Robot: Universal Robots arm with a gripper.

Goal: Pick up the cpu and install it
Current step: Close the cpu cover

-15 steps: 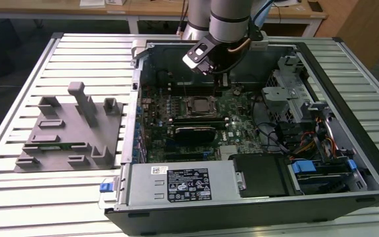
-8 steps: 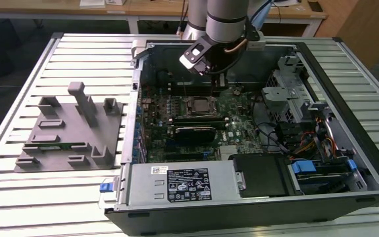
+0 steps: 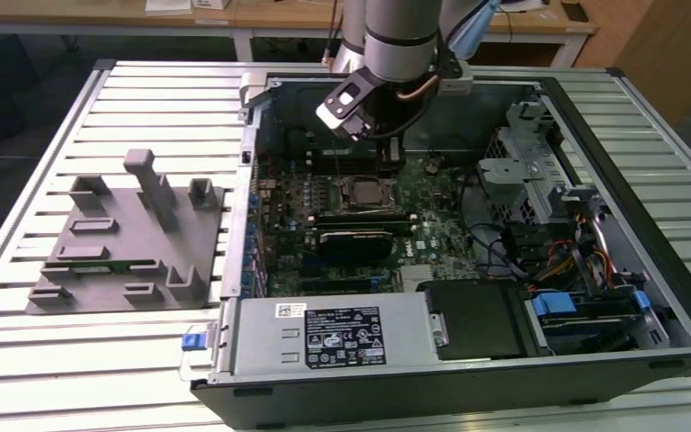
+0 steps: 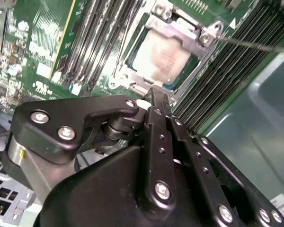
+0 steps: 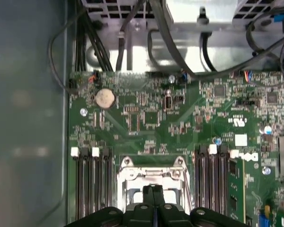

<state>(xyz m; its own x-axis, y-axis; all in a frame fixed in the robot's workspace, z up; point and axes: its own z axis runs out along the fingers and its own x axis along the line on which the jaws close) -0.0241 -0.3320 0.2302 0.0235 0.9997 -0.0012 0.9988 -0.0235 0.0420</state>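
Jaws pressed together, fingertip (image 5: 149,191) against fingertip, hang inside the open computer case (image 3: 442,396) and point down at the green board (image 5: 146,118). The chip (image 4: 163,57) lies flat in the socket, straight ahead of the jaw tips in the second wrist view. Its pale silver top shows inside the metal frame (image 4: 201,37). The tips stand just short of the chip, over the frame's near edge; whether they touch the frame cannot be told.

In the first wrist view, rows of black memory slots (image 5: 91,184) run on either side of the jaws. A round coin battery (image 5: 104,98) sits on the board well beyond the tips.

In the exterior view the arm (image 3: 399,36) stands over the case with the jaws above the socket (image 3: 363,191). A grey moulded holder (image 3: 118,243) rests on the slatted surface (image 3: 154,99), well apart from the jaws, outside the case toward the exterior view's left.
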